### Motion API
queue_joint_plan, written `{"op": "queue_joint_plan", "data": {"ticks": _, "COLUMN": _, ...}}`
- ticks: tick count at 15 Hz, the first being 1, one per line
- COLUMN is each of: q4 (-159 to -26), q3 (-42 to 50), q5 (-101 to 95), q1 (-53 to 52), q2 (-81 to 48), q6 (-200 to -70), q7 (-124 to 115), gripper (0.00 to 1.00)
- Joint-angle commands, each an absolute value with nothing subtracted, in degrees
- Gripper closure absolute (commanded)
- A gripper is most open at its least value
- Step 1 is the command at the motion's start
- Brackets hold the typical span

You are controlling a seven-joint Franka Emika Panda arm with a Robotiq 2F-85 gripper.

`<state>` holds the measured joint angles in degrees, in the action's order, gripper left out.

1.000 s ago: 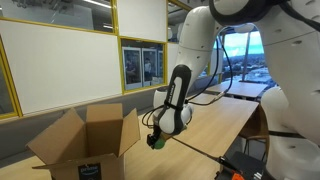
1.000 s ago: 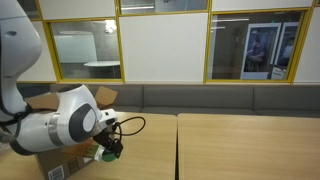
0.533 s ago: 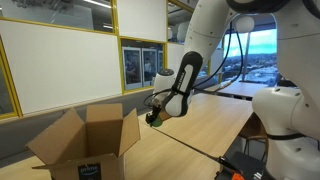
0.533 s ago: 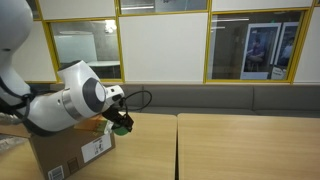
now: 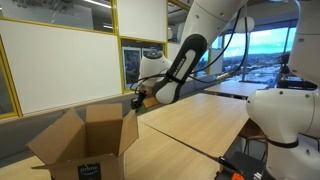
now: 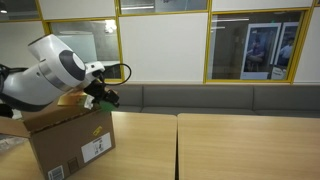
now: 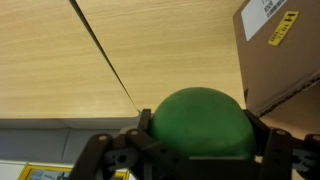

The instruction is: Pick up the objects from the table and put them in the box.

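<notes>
My gripper (image 7: pixel 200 128) is shut on the bright green ball-like object (image 7: pixel 200 122), which fills the space between the fingers in the wrist view. In both exterior views the gripper (image 5: pixel 137 101) (image 6: pixel 101 98) is raised above the table, beside the upper right edge of the brown cardboard box (image 5: pixel 84 140) (image 6: pixel 68 135). The box stands open with its flaps up, and its corner with a label shows in the wrist view (image 7: pixel 280 50). The light-wood table (image 5: pixel 200 125) (image 6: pixel 200 145) (image 7: pixel 70 60) lies below. The black round disc is out of view.
A dark seam (image 7: pixel 105 60) runs between two tabletop sections. A padded bench (image 6: pixel 220 98) and glass partitions with yellow frames stand behind the table. The white base of my own arm stands at the near table edge.
The arm has lifted the green object higher and carried it toward the box, from low over the table to the height of the box's upper flaps.
</notes>
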<state>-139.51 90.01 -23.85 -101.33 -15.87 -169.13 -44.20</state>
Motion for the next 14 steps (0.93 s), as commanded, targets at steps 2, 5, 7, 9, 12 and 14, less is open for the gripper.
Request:
{"op": "queue_joint_plan", "data": {"ticks": 2, "q4": -137.5, "q3": 103.9, "q5": -21.2, "q1": -121.1, "q2": -19.6, "q6": -165.1, "q7": -46.8, "gripper": 0.38}}
{"op": "queue_joint_plan", "data": {"ticks": 5, "q4": -137.8, "q3": 109.6, "q5": -17.7, "q1": -131.1, "q2": -20.8, "q6": -164.4, "q7": -46.3, "gripper": 0.38}}
{"op": "queue_joint_plan", "data": {"ticks": 7, "q4": -138.0, "q3": 112.1, "q5": -15.5, "q1": -136.2, "q2": -20.8, "q6": -164.2, "q7": -45.7, "gripper": 0.38}}
{"op": "queue_joint_plan", "data": {"ticks": 9, "q4": -138.6, "q3": 113.8, "q5": -13.7, "q1": -140.0, "q2": -19.8, "q6": -165.1, "q7": -45.2, "gripper": 0.38}}
{"op": "queue_joint_plan", "data": {"ticks": 12, "q4": -139.2, "q3": 114.5, "q5": -12.2, "q1": -143.2, "q2": -16.9, "q6": -167.3, "q7": -44.6, "gripper": 0.38}}
{"op": "queue_joint_plan", "data": {"ticks": 14, "q4": -138.9, "q3": 111.2, "q5": -11.9, "q1": -141.0, "q2": -14.4, "q6": -169.0, "q7": -44.4, "gripper": 0.38}}
